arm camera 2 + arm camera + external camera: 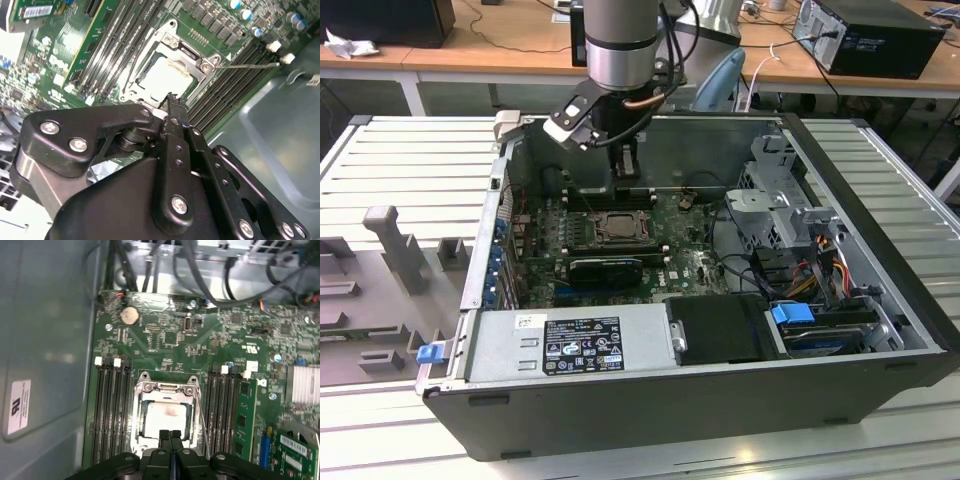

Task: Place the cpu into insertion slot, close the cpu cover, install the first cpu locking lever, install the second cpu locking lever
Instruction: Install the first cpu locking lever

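The cpu [165, 421] has a pale, matt metal top. The cpu cover [165, 388] is bare, shiny metal. The gripper [170, 436] looks matt black, with bright steel screws [179, 204]. The circuit board [165, 347] is glossy green, and the case wall [45, 315] is dull grey sheet metal.

Robotics lab, open computer case [620, 410] on slatted metal bench [410, 170], desks [500, 50] behind

we see a ribbed metal table [410, 160] carrying an open computer case [650, 410]; at the exterior view's left, grey moulded fixtures [392, 245] lie beside the case.
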{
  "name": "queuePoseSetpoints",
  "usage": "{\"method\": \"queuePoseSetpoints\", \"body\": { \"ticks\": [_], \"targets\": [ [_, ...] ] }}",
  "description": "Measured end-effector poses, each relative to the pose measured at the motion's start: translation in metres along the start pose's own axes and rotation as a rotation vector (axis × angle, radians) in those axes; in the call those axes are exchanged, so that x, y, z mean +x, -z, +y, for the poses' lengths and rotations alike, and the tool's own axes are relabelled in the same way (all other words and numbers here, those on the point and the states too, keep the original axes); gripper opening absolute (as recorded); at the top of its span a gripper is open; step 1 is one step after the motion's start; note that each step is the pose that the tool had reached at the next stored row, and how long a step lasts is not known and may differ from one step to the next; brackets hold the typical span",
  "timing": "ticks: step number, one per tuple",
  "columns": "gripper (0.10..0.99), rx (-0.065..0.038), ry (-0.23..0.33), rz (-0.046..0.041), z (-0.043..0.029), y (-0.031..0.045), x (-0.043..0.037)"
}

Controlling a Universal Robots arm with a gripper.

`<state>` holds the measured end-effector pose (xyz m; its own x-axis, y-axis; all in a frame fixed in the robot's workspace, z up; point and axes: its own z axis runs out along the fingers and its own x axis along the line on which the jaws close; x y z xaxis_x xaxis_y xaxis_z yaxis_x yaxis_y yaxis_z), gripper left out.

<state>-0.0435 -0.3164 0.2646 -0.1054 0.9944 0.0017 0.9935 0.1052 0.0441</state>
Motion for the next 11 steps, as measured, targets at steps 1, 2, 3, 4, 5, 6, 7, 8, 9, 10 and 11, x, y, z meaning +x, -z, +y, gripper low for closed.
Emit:
{"method": "queuePoseSetpoints", "body": {
  "ticks": [1,2,3,4,5,6,7,8,9,10,11],
  "targets": [
    [0.106,0.0,0.016,0.0007,0.0,-0.0001,0.0],
    [0.106,0.0,0.023,0.0009,0.0,-0.0002,0.0],
    [0.106,0.0,0.028,0.001,0.0,-0.0002,0.0],
    [0.106,0.0,0.048,0.0018,0.0,-0.0003,0.0],
    [0.106,0.0,0.068,0.0028,0.0,-0.0004,0.0],
    [0.106,0.0,0.078,0.0032,0.0,-0.0005,0.0],
    [0.106,0.0,0.103,0.0043,0.0,-0.0004,0.0],
    [0.106,0.0,0.122,0.0052,0.0,-0.0004,0.0],
    [0.106,0.0,0.135,0.0057,0.0,-0.0004,0.0],
    [0.106,0.0,0.144,0.0061,0.0,-0.0004,0.0],
    [0.106,0.0,0.152,0.0065,0.0,-0.0004,0.0]
  ]
}}
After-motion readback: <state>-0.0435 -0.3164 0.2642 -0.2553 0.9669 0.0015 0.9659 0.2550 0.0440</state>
